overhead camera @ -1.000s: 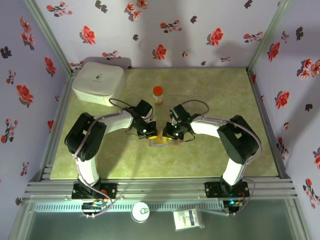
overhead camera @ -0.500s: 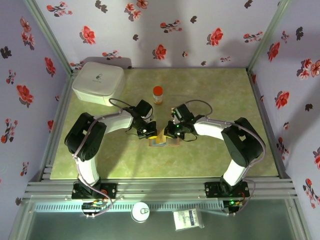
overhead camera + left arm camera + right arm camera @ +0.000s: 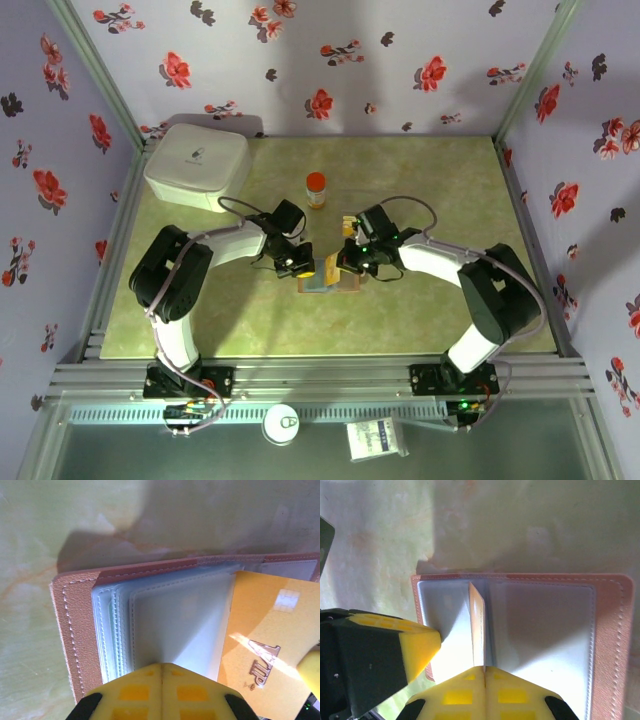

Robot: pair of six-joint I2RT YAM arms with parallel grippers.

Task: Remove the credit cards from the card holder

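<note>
- Lower edge, top view: we list a white disc (image 3: 281,424) and a printed packet (image 3: 377,438).
- Mid-frame: holder (image 3: 340,285), lying open on the green table (image 3: 450,200) between both grippers.
- Left gripper (image 3: 161,669): jaws closed, empty, at a clear sleeve of the holder.
- Right gripper (image 3: 484,671): jaws closed on an orange-yellow card (image 3: 265,645), held on edge over the open holder.
- Upper centre: orange-capped bottle (image 3: 316,188).
- Upper left: white box (image 3: 197,165).
</note>
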